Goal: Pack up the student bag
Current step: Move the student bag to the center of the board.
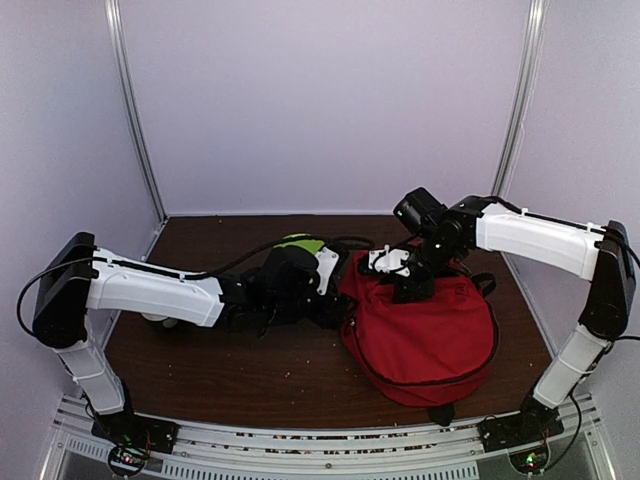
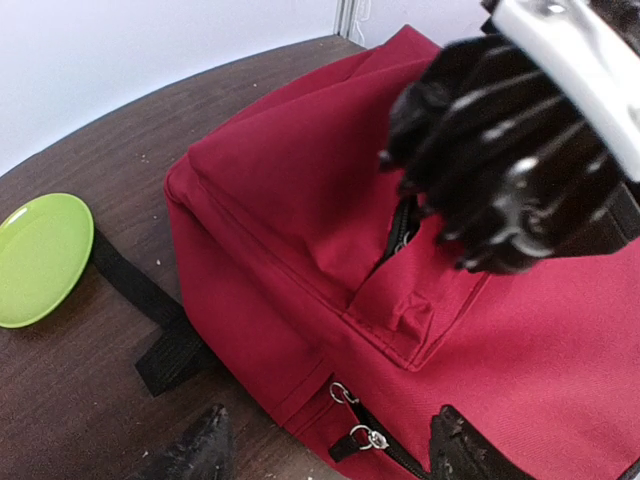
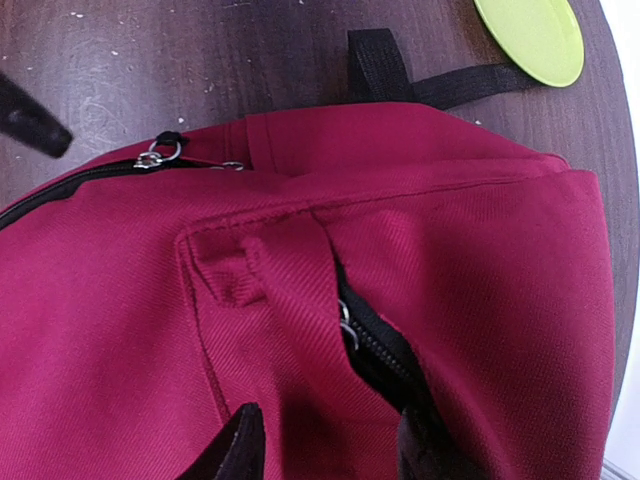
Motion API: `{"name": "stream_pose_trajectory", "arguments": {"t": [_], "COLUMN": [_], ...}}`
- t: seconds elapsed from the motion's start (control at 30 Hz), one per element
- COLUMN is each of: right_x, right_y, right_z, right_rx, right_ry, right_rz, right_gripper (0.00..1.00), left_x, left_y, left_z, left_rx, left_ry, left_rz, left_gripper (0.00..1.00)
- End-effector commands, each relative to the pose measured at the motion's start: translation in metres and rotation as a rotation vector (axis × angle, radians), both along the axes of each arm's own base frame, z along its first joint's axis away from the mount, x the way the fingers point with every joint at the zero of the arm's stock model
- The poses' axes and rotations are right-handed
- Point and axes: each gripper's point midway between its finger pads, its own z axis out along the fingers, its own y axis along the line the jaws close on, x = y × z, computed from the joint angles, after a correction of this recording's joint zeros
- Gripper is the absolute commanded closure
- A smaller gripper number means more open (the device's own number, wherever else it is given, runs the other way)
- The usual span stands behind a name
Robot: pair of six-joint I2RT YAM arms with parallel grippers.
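Note:
The red student bag (image 1: 425, 335) lies on the table at centre right. It fills the left wrist view (image 2: 300, 200) and the right wrist view (image 3: 450, 250). My right gripper (image 1: 410, 287) is pressed down on the bag's top. Its jaws (image 3: 328, 445) are open, astride a fold of red fabric beside a partly open black zipper (image 3: 375, 350), and the right fingertip (image 3: 425, 440) is at the zipper gap. My left gripper (image 1: 335, 300) is open at the bag's left edge (image 2: 330, 460), with two silver zipper pulls (image 2: 355, 415) between its fingers.
A green plate (image 1: 300, 243) lies on the table behind my left wrist, and shows in both wrist views (image 2: 40, 258) (image 3: 530, 35). A black strap (image 2: 150, 315) runs from the bag toward it. White walls enclose the table.

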Motion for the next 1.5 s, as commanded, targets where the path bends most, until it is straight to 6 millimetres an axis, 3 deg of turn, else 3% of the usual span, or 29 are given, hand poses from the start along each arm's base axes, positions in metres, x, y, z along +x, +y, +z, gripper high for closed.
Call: {"name": "stream_pose_trajectory", "arguments": {"t": [0.0, 0.2, 0.37, 0.5, 0.73, 0.93, 1.07, 1.23, 1.47], "right_x": [0.022, 0.02, 0.001, -0.014, -0.018, -0.028, -0.027, -0.035, -0.047], "right_y": [0.005, 0.007, 0.017, 0.023, 0.014, 0.015, 0.027, 0.059, 0.104], "right_z": [0.013, 0.005, -0.003, 0.003, 0.024, 0.043, 0.044, 0.047, 0.072], "right_rx": [0.007, -0.006, 0.02, 0.049, 0.022, 0.028, 0.014, 0.092, 0.256], "right_ry": [-0.105, -0.094, 0.024, 0.112, 0.119, 0.117, 0.11, 0.195, 0.387], "right_rz": [-0.043, -0.018, 0.062, 0.093, 0.051, 0.002, -0.106, -0.194, -0.173], "right_gripper": [0.53, 0.51, 0.51, 0.65, 0.98, 1.0, 1.0, 1.0, 1.0], "left_x": [-0.001, -0.002, -0.002, -0.003, -0.004, -0.003, -0.001, 0.002, 0.009], "left_y": [-0.008, -0.01, -0.014, -0.016, -0.017, -0.017, -0.015, -0.005, 0.03], "left_z": [0.014, 0.009, 0.005, 0.001, -0.004, -0.007, -0.008, -0.009, -0.004], "left_rx": [-0.075, -0.072, -0.068, -0.067, -0.059, -0.053, -0.046, -0.037, -0.037], "left_ry": [-0.007, 0.0, 0.011, 0.021, 0.032, 0.036, 0.037, 0.032, -0.006], "left_rz": [-0.023, -0.03, -0.043, -0.047, -0.05, -0.045, -0.028, 0.014, 0.151], "left_gripper": [0.32, 0.33, 0.33, 0.35, 0.37, 0.38, 0.4, 0.42, 0.43]}}
